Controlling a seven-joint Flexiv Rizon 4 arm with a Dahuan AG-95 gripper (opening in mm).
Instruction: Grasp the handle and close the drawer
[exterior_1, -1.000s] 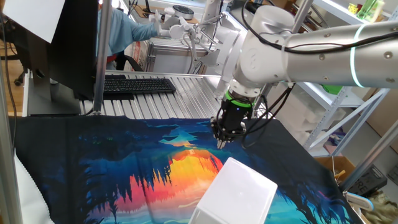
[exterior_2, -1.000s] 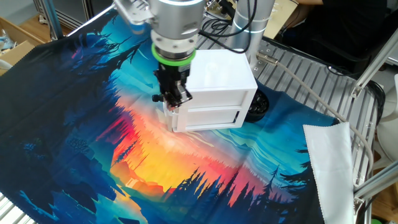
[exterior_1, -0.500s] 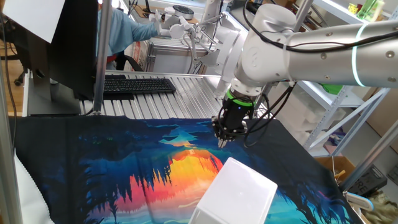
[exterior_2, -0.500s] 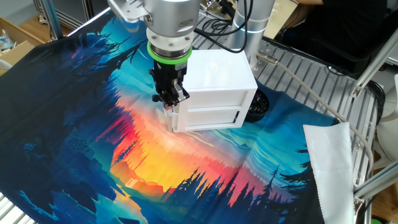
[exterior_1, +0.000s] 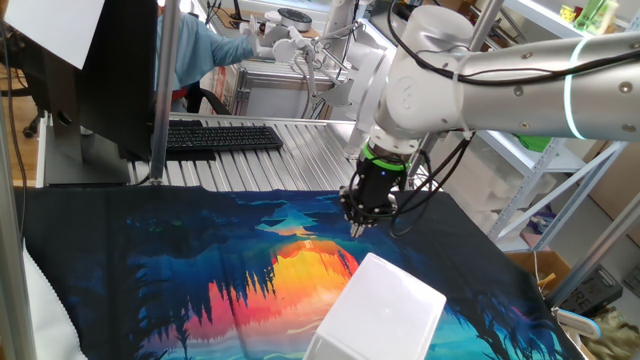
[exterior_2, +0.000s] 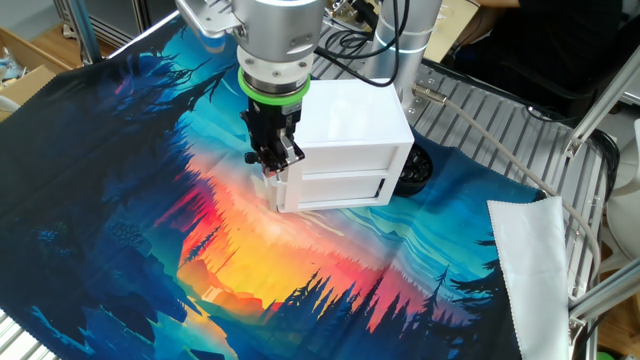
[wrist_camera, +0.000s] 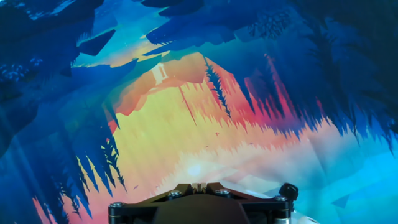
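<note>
From one fixed view, my arm (exterior_1: 500, 65) reaches in over the table (exterior_1: 260, 150). My fingers (exterior_1: 355, 228) point down, just behind the white box (exterior_1: 385, 310). The box sits on a bright cloth (exterior_1: 150, 270) with a sunset picture. From here I only see the plain top and back of the box, so the drawer is hidden. A black keyboard (exterior_1: 222, 137) lies far behind the box, on the bare metal part of the table.

From the other fixed view, my fingers (exterior_2: 272, 168) hang at the front left corner of the box (exterior_2: 350, 115). They look pressed close together, with nothing between them that I can see. The drawer (exterior_2: 340, 186) is the lower part of the box front, and it looks pushed in, flat with the front. I cannot make out the handle. A white towel (exterior_2: 530, 260) lies well to the right of the box.

In the hand view, I see the cloth (wrist_camera: 186, 124) below me, and the dark edge of my hand and a bit of the white box at the bottom. The rest of the box is not in this picture.
</note>
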